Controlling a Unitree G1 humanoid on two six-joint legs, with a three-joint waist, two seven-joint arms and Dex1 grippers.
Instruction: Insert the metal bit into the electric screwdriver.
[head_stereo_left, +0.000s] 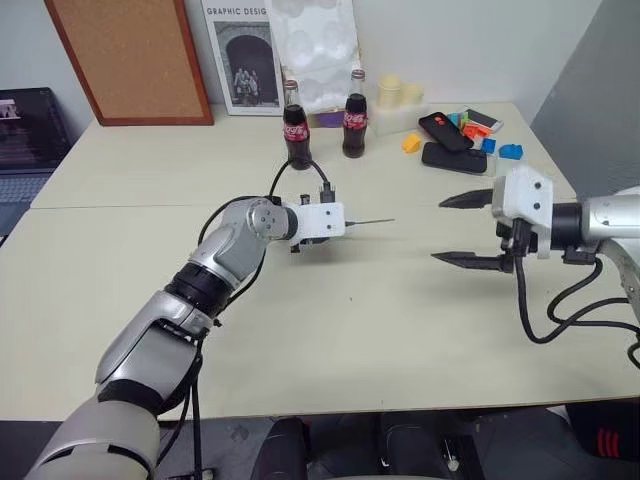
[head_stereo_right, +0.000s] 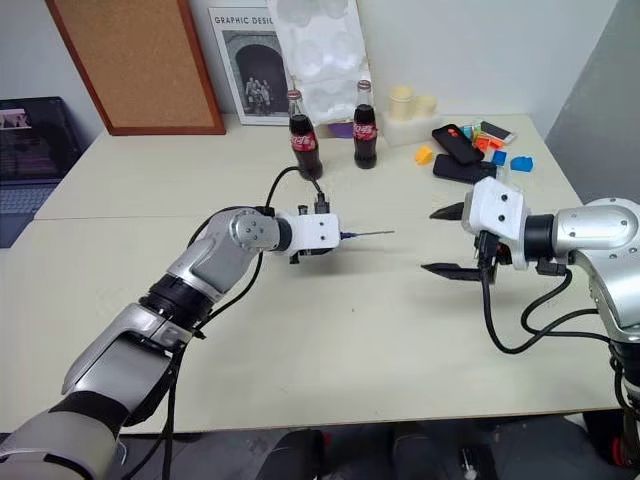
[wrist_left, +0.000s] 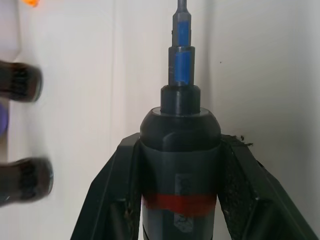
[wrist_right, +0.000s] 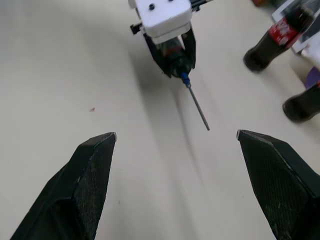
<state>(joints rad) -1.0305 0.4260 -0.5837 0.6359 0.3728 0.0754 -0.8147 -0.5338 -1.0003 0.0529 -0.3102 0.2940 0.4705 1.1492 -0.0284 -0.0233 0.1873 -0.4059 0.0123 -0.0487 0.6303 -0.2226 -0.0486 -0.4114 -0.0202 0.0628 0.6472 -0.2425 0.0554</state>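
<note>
Left wrist view shows the left hand clamped on the dark, red-banded pen-shaped electric screwdriver, its thin grey metal bit already seated and aimed outward, apparently to keep the tool steady, while the empty right hand stands apart with fingers spread.

Bit seated in screwdriver, roughly level.

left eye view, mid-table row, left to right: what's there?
Left gripper shut on the electric screwdriver → metal bit sticking out of it toward the right → bare table → right gripper, jaws open, empty.
</note>
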